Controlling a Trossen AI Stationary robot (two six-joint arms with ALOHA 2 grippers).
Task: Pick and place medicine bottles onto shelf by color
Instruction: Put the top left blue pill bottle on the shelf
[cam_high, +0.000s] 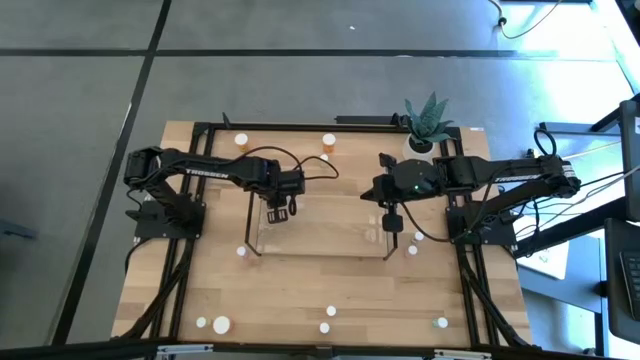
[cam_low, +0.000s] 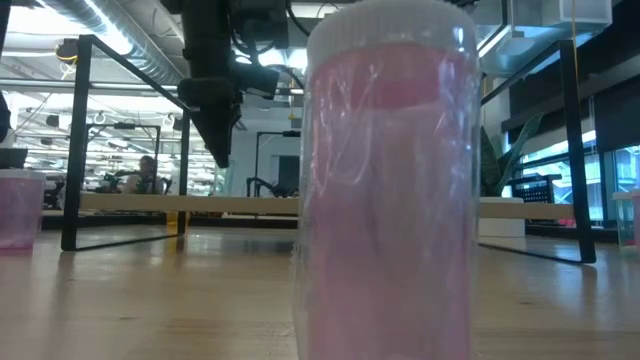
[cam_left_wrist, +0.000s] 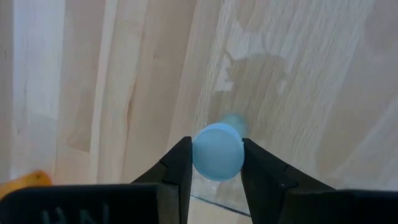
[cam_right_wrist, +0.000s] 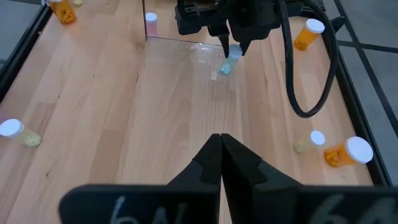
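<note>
Clear acrylic shelf (cam_high: 320, 225) lies under the left end effector (cam_left_wrist: 217, 163) gripping a white-capped bottle (cam_left_wrist: 217, 151); right end effector (cam_right_wrist: 221, 149) hovers closed.

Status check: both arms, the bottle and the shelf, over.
Left gripper shut on small bottle over the shelf. Right gripper shut, empty, at the shelf's right end. Nothing in the way.

My right claw (cam_right_wrist: 221, 144) has its two dark fingers pressed together, hanging above the wooden counter (cam_right_wrist: 155, 124). Across from me, my left claw (cam_right_wrist: 235, 48) pinches a small greenish bottle (cam_right_wrist: 232, 55) over the clear shelf (cam_right_wrist: 186, 62). Orange bottles lie near the counter's edges (cam_right_wrist: 308, 34) (cam_right_wrist: 347, 151) (cam_right_wrist: 62, 10), a pinkish one (cam_right_wrist: 151, 23) stands by the shelf, and two pale ones (cam_right_wrist: 309, 141) (cam_right_wrist: 17, 132) stand upright.
</note>
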